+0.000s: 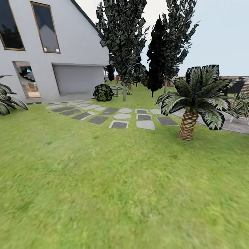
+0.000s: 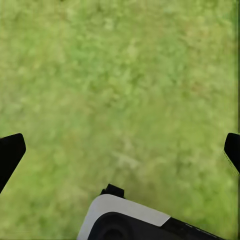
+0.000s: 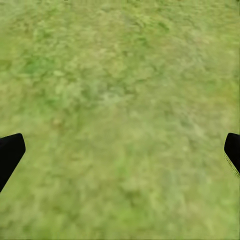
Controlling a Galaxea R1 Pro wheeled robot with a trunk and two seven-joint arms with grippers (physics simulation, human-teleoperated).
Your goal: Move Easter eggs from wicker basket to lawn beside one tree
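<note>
Robot's out on the lawn [image 1: 103, 193], facing the house [image 1: 52, 45], with a tree [image 1: 123, 52] beyond the stepping stones [image 1: 114, 117] and a palm [image 1: 193, 100] right. Basket and eggs aren't showing, so I can't tell what the basket holds. Left gripper [image 2: 120, 150] spread wide, empty; right gripper [image 3: 120, 150] likewise, over grass. Best move: turn slowly and scan for the basket before driving.

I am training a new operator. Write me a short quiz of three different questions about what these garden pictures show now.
1. True or false: the small palm stands on the lawn.
2. The stepping stones lie in front of: A) the white house B) a pond C) a shed
3. What is below the left gripper and the right gripper?

Key: 1 true; 2 A; 3 grass, with both grippers open and empty.
</note>
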